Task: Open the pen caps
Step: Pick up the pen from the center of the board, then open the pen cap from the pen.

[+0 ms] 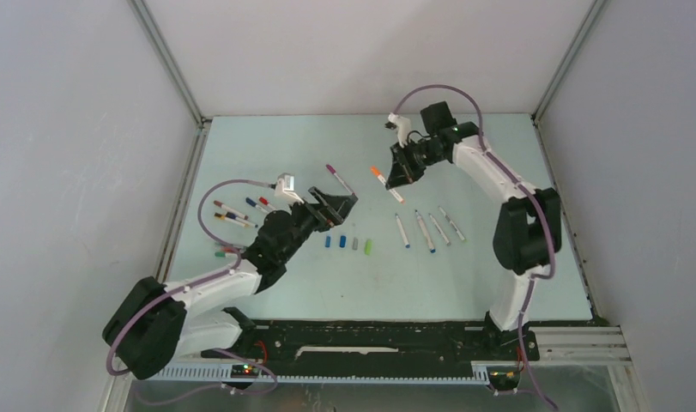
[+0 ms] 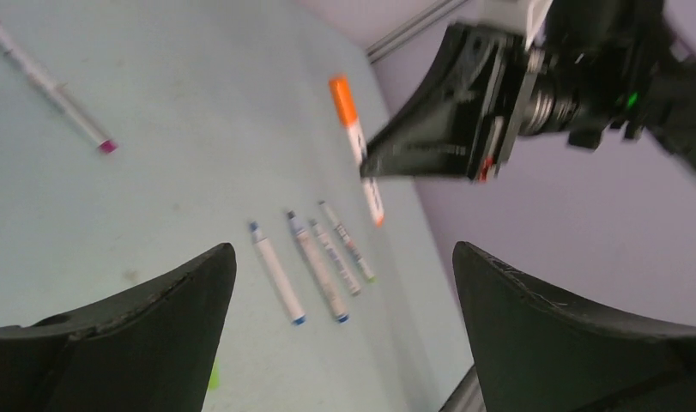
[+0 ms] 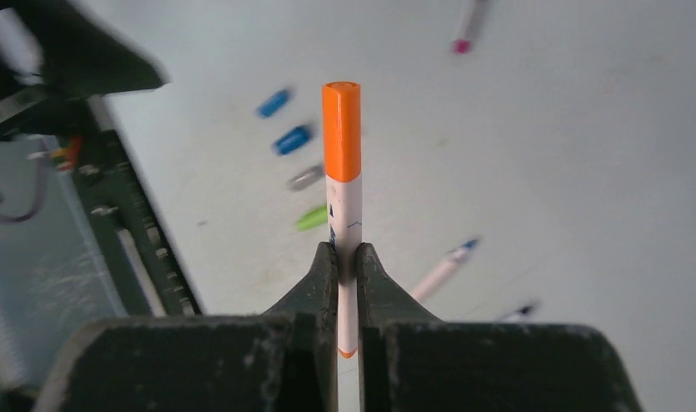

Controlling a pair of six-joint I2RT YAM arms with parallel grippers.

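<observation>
Near, at 9 o'clock, black left claw (image 1: 337, 206) released; at its 4 o'clock, four stubby plastic pen caps (image 1: 342, 242) rowed on the pale blue table (image 1: 464, 283); farther, at 1 o'clock, black right claw (image 3: 345, 251) clenched on a white orange-capped pen (image 3: 344, 193).

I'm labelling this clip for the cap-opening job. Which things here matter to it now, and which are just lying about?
In the job: orange-capped pen, clamped in the right end effector; magenta-capped pen; capped pens at the left.
Lying about: four loose caps in a row; four pens beside them, seemingly already uncapped.
</observation>
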